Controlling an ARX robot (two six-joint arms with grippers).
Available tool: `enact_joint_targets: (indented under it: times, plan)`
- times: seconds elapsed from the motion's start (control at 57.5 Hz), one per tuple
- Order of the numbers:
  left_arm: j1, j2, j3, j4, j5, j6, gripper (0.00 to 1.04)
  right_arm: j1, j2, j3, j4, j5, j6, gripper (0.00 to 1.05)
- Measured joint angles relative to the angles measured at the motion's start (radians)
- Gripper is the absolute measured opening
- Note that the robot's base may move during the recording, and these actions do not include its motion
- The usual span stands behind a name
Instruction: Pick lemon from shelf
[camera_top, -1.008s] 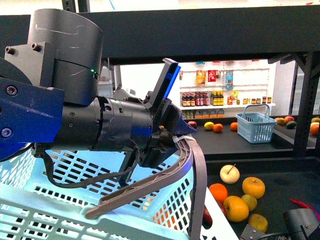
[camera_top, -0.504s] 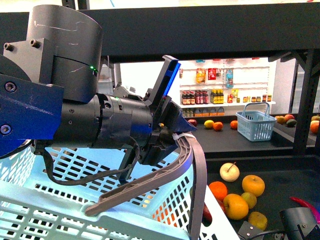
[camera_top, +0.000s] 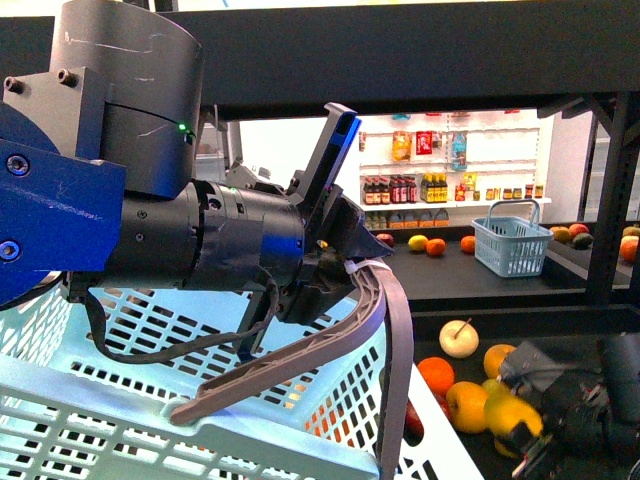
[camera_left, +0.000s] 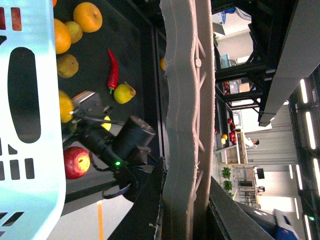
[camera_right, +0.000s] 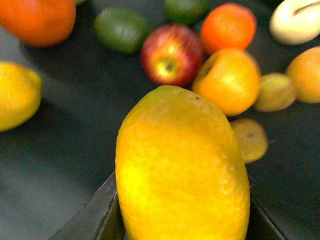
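Note:
The lemon (camera_right: 182, 170) fills the right wrist view, a bright yellow oval clamped between the dark fingers (camera_right: 95, 215) of my right gripper (camera_right: 181, 222). In the front view the lemon (camera_top: 512, 412) hangs in the right gripper (camera_top: 525, 432) at the lower right, just above the fruit pile on the black shelf (camera_top: 570, 345). My left gripper (camera_top: 345, 272) is shut on the grey basket handle (camera_top: 300, 365) of the light blue basket (camera_top: 120, 420). In the left wrist view the handle (camera_left: 182, 100) runs between the jaws of the left gripper (camera_left: 185, 220).
On the shelf board lie a pale cream apple (camera_top: 459, 339), an orange (camera_top: 436, 374), yellow-orange fruits (camera_top: 497, 360), a red apple (camera_right: 171, 54), green fruits (camera_right: 122, 30) and a red chili (camera_left: 113, 70). Farther back stand a small blue basket (camera_top: 510, 247) and white store shelves (camera_top: 450, 170).
My right arm has risen from the lower right corner into fuller view, and the lemon now shows in its gripper over the fruit pile. The left arm and basket have barely shifted.

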Motion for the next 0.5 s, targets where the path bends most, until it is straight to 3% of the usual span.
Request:
enact_joint_targets:
  times: [0.278,0.504]
  plan:
    - [0.0,0.0,0.0,0.0,0.0,0.0,0.12,-0.011,-0.311,-0.171,0.027,-0.097,0.238,0.49]
    - [0.0,0.0,0.0,0.0,0.0,0.0,0.12,0.095,-0.505,-0.245,0.009,-0.161,0.383,0.49]
